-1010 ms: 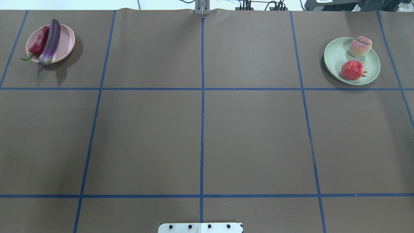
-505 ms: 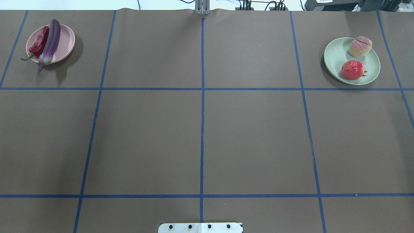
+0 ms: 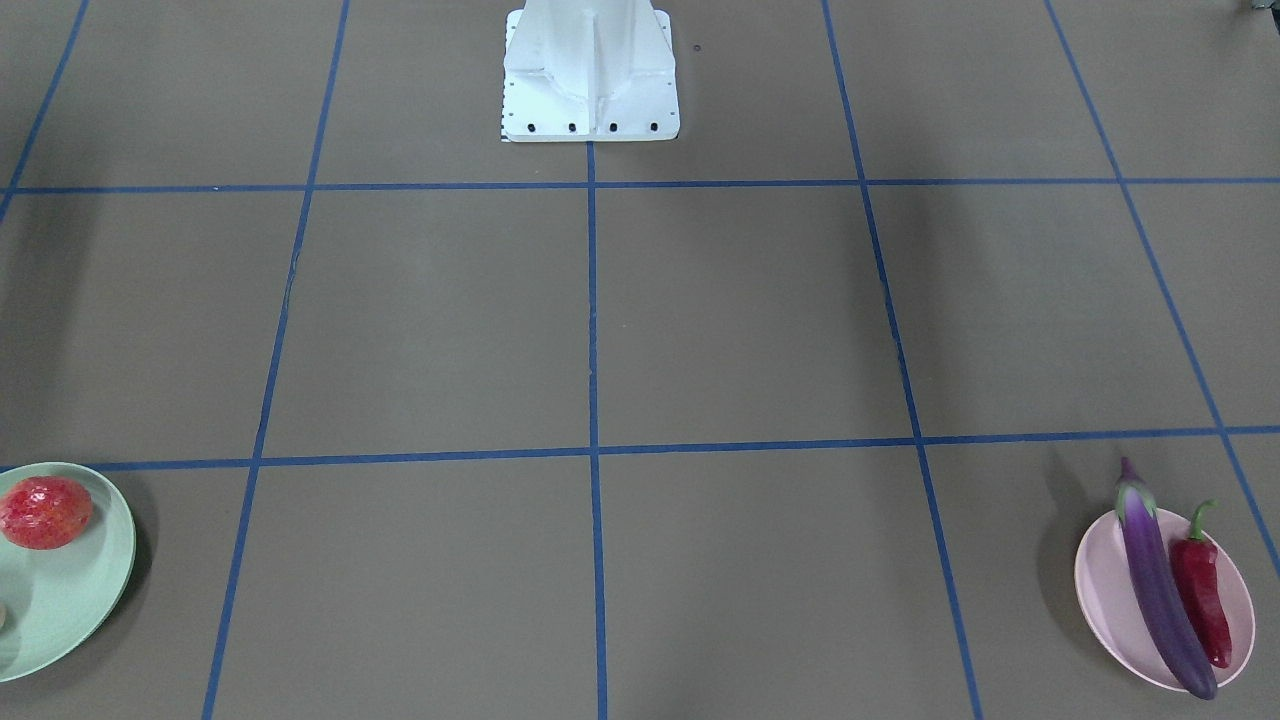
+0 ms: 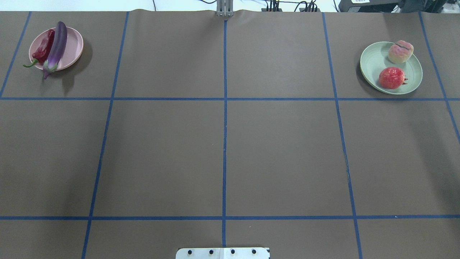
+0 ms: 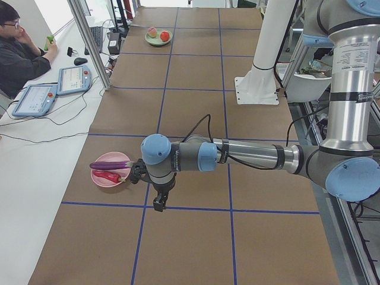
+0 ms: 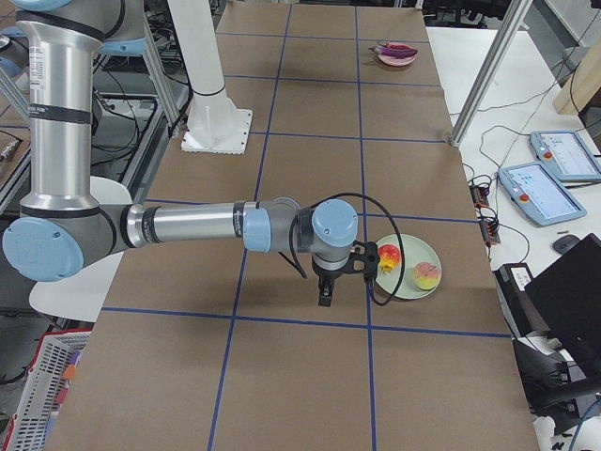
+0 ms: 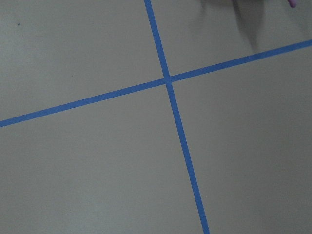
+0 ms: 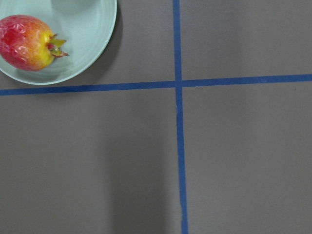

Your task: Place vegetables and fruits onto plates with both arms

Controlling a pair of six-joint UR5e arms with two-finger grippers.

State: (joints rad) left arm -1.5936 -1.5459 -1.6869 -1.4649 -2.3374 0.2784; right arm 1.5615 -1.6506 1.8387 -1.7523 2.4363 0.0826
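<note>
Stock on table: two vegetables, two fruits, two plates, everything plated.

Front-facing view: one long glossy purple eggplant (image 3: 1160, 590) lies against one wrinkled red chili pepper (image 3: 1200, 590) on one pale pink round plate (image 3: 1098, 585). One mottled orange-red pomegranate-like fruit (image 3: 45, 512) sits on one pale green round plate (image 3: 75, 600). Overhead view: one pale yellow-pink peach (image 4: 400, 51) shares the green plate, just apart from its neighbour. Left-end view: my left claw (image 5: 159, 205) hangs near the pink plate with nothing seen in it; how wide it is open I cannot tell. Right-end view: my right claw (image 6: 325, 299) hangs beside the green plate, likewise. Left wrist view: blue-lined mat (image 7: 97, 170) and the eggplant's tip at the top edge. Right wrist view: the pomegranate, on the plate. Handling, judged: eggplant slick, grip mid-body; chili light, grip its thick shoulder; fruits apt to roll, grip across the widest girth.
</note>
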